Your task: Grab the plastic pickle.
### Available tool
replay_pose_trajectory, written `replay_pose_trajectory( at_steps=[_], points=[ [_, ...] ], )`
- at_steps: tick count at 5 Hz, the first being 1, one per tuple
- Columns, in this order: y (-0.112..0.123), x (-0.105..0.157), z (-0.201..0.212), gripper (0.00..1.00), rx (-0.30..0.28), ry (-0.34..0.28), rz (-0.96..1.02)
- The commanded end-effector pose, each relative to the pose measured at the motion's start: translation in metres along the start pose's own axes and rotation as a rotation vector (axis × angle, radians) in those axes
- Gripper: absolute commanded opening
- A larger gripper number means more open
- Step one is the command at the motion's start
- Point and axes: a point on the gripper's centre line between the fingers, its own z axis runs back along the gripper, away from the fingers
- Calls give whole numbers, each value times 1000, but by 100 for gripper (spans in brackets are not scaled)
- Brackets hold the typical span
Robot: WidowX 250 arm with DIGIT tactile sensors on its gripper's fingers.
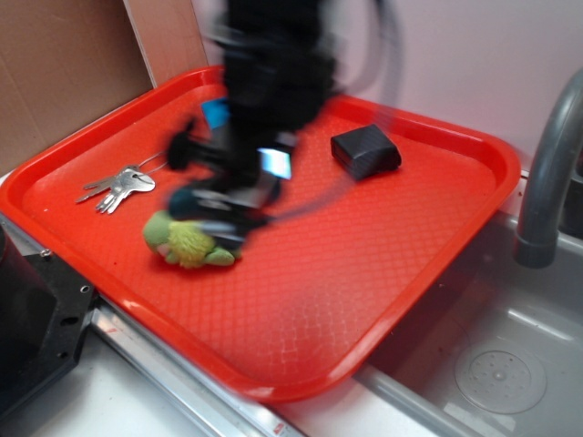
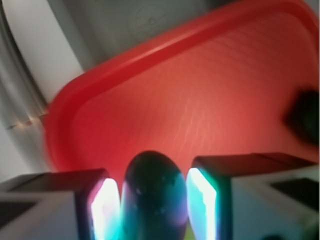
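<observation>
Nearest to your wrist camera, the fingers [image 2: 106, 207] are closed on the plastic pickle [image 2: 152, 195], which sits between the two pads. So the gripper [image 1: 228, 214] has it, I judge. The pictures are blurred, but the pickle is lifted off the red tray [image 1: 364, 300]. Just beside the gripper lies the plush toy [image 1: 187, 241], and the keys [image 1: 118, 187] are near. The black block [image 1: 364, 150] is well apart, farther back. Nothing seems to block the way.

Plastic pickle [image 2: 152, 195]: one
Plush toy [image 1: 187, 241]: one
Black block [image 1: 365, 150]: one
Key bunch [image 1: 118, 188]: one
Red tray [image 1: 364, 273]: one
Faucet [image 1: 547, 173]: one
</observation>
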Motion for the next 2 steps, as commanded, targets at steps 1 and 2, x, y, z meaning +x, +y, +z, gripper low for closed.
replay_pose_trajectory(
  at_steps=[1,2],
  points=[
    [-44,-42,94,0,31,-125,115],
    [-32,-25,138,0,10,-26,120]
  ],
)
